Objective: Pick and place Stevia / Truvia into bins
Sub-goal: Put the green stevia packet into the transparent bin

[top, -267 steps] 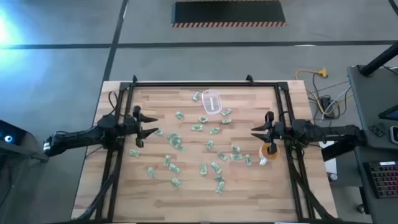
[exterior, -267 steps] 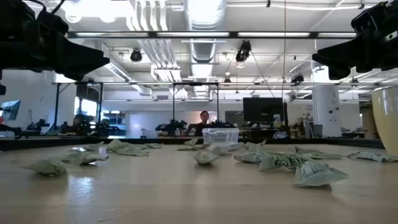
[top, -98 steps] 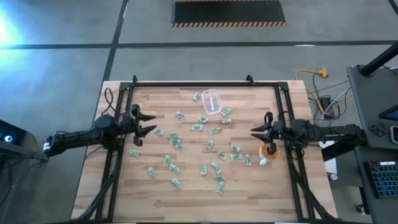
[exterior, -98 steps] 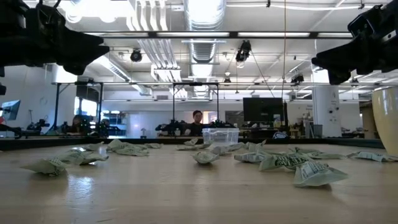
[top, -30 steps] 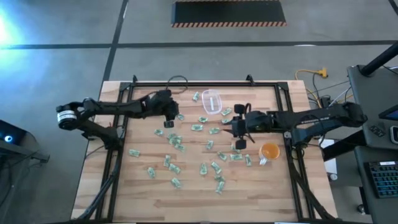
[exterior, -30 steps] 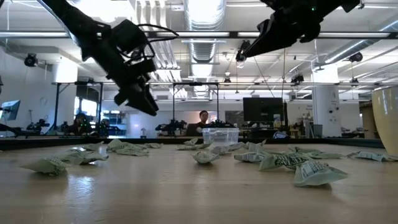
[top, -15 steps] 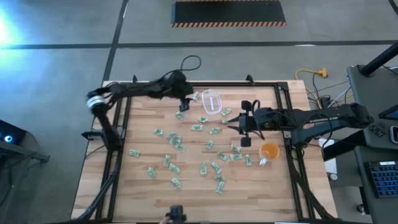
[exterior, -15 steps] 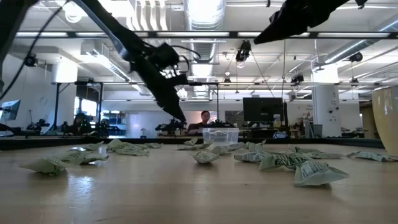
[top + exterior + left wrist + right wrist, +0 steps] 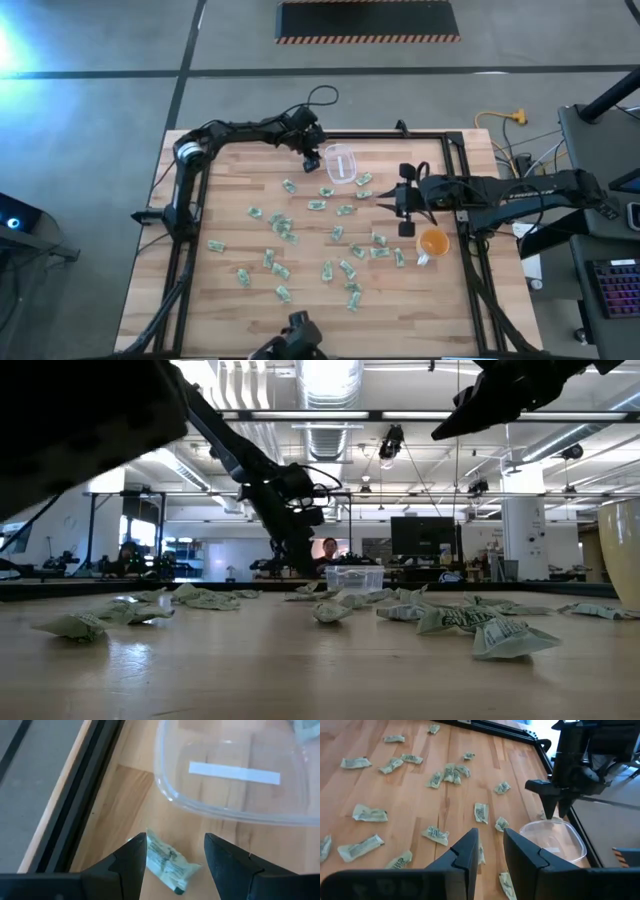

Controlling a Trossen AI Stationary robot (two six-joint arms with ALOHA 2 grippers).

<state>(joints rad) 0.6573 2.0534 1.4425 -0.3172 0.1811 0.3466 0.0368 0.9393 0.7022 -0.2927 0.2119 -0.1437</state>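
Many green-and-white sweetener packets (image 9: 283, 232) lie scattered flat on the wooden table. The clear tub (image 9: 341, 163) stands at the far middle, and also shows in the low view (image 9: 355, 578). My left gripper (image 9: 312, 157) is open at the tub's left side, pointing down. In the left wrist view its fingers (image 9: 132, 857) stand on either side of one packet (image 9: 167, 862) lying on the table beside the tub (image 9: 235, 775). My right gripper (image 9: 402, 205) is open and empty, above the table right of the middle, its fingers (image 9: 465, 855) looking toward the tub (image 9: 552, 840).
An orange cup (image 9: 432, 241) stands near the right edge, close under my right arm. A black frame (image 9: 330, 134) runs along the table's far edge and sides, just behind my left gripper. A dark object (image 9: 292, 343) shows at the table's near edge.
My left gripper has swung toward the table's far edge and to the right, and has come down beside the tub over one packet. My right gripper has drawn a little toward the table's middle. The packets and tub have kept still.
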